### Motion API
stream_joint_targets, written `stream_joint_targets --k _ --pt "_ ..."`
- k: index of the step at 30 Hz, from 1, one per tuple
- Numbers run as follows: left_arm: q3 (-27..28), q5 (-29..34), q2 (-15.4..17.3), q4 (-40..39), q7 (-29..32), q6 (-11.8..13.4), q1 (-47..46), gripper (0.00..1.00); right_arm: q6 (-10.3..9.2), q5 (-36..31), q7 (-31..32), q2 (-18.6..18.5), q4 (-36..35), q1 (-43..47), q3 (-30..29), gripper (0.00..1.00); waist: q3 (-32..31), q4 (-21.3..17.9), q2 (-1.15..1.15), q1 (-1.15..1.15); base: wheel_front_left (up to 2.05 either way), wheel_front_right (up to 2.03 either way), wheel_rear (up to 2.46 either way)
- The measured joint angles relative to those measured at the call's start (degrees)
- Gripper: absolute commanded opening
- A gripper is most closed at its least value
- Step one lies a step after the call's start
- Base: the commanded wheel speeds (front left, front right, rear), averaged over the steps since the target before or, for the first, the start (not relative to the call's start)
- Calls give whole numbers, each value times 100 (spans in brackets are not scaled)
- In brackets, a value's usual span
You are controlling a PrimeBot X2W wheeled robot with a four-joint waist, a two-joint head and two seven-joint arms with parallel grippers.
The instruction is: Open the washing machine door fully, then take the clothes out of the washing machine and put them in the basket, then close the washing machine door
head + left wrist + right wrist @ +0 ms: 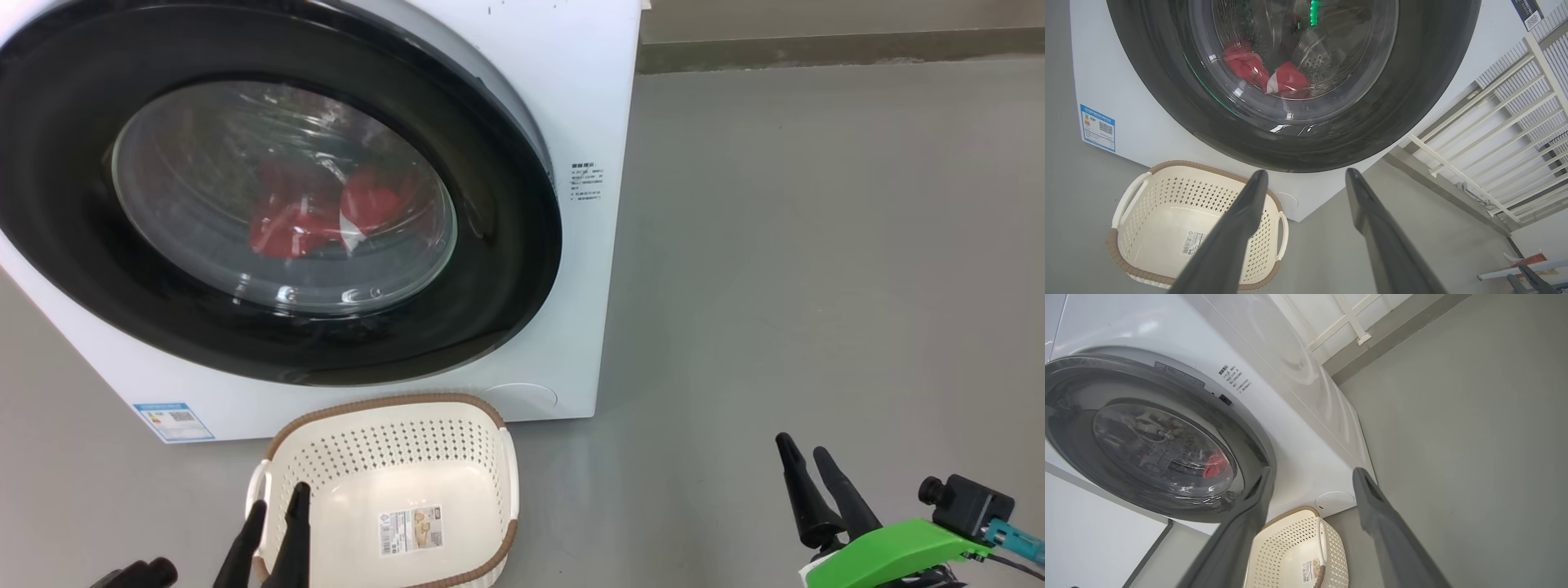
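Left pincer (pixel 280 495) wide near basket (pixel 384 402); clothes (pixel 367 204) inside washing machine (pixel 588 98).

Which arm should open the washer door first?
Probably the right. The right fingers, open, are on the side where the edge of the washing machine door seems to stand off the front; the left fingers are by the basket.

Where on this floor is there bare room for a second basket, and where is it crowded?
Free: the floor right of the washing machine, from the wall's base down to the right gripper. Crowded: below the door, by the basket and left gripper.
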Motion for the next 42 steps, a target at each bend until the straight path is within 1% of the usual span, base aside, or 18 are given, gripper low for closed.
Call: stream_joint_targets --k 7,8,15,17,29,38,42 --pt "-71 535 41 -100 -121 29 65 100 0 -481 -130 -21 -8 3 56 100 -4 13 0 0 0 0 0" --pt "-71 535 41 -100 -121 29 65 100 0 -481 -130 -21 -8 3 56 100 -4 13 0 0 0 0 0" --pt "-113 1048 71 -176 -249 55 129 100 0 -887 -247 -37 -19 86 138 100 -12 26 0 0 0 0 0" --pt "-122 1173 88 -200 -258 96 130 100 0 -980 -282 -42 -25 87 174 100 -14 30 0 0 0 0 0" --pt "-135 1990 124 -326 -458 92 249 100 0 -1658 -487 -68 -54 93 211 100 -4 50 0 0 0 0 0" --pt "-122 2594 136 -371 -620 81 331 100 0 -2147 -620 -63 -79 269 96 100 -10 55 0 0 0 0 0" --pt "-43 2798 115 -371 -698 33 355 100 0 -2358 -688 -56 -88 344 -7 100 5 49 0 0 0 0 0"
